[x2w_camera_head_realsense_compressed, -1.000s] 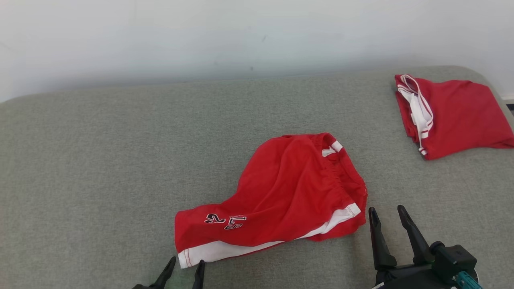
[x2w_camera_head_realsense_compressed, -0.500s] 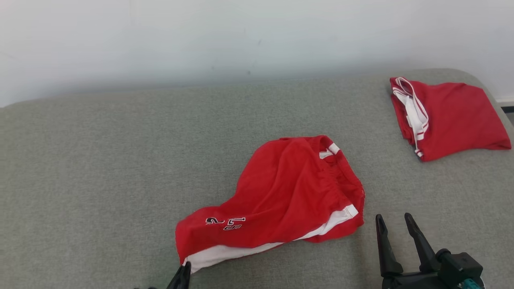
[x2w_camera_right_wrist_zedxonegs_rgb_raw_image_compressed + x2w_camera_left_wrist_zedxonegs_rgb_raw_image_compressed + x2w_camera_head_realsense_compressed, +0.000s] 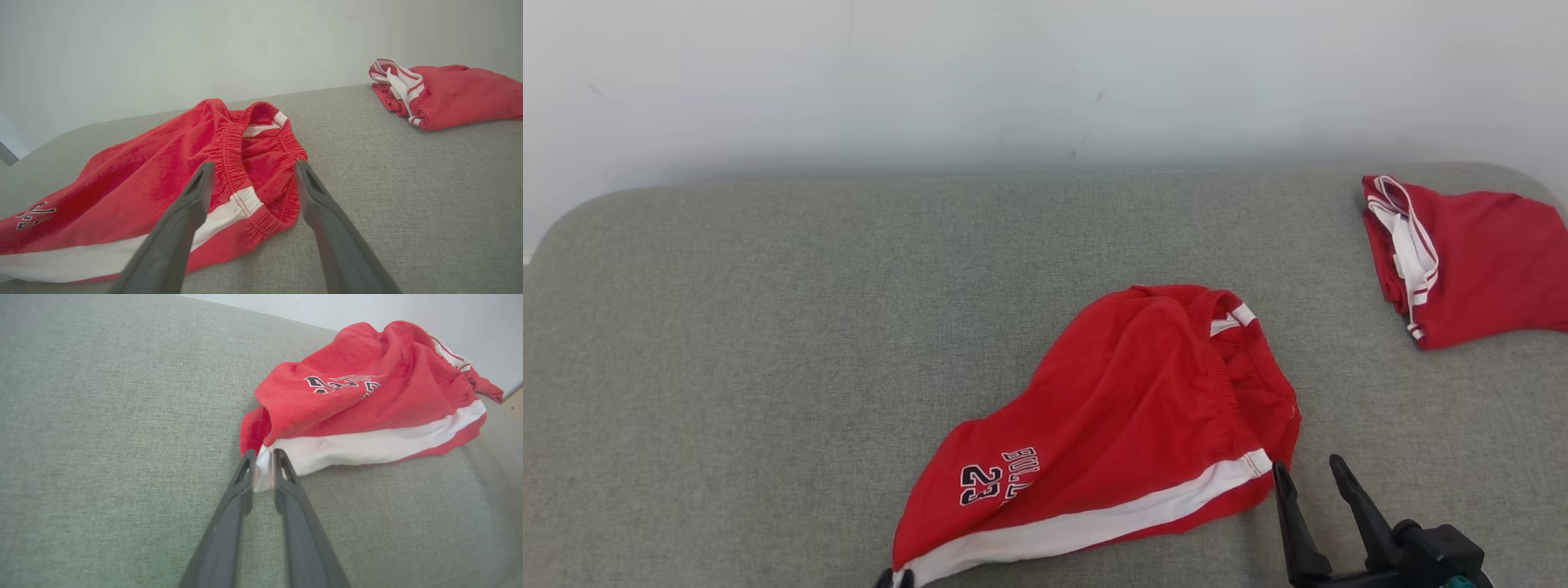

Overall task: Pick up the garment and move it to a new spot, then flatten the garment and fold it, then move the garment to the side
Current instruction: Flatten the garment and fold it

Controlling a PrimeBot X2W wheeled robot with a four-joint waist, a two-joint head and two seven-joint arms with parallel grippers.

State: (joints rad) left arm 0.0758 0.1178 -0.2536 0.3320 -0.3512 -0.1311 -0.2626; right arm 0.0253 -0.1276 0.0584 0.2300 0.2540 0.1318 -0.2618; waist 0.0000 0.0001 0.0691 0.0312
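The garment [image 3: 1127, 416], red shorts with a white side stripe and a dark number print, lies crumpled on the grey cushion [image 3: 768, 327]. My left gripper [image 3: 263, 455] is shut on the white hem corner of the garment [image 3: 367, 404]; in the head view its tips [image 3: 894, 578] just show at the bottom edge, under that corner. My right gripper [image 3: 1308, 475] stands open just right of the elastic waistband. Through the right wrist camera, its fingers [image 3: 196, 192] straddle the waistband end of the garment [image 3: 261, 163] without touching it.
A second red garment [image 3: 1470, 257], folded, with white trim, lies at the far right of the cushion; it also appears as a folded red garment [image 3: 445, 92] in the right wrist view. A pale wall [image 3: 1045, 73] rises behind the cushion.
My left gripper has shut on the hem corner and pulled it toward me, stretching the leg out and turning the print. The head camera shifted; the right gripper stays open.
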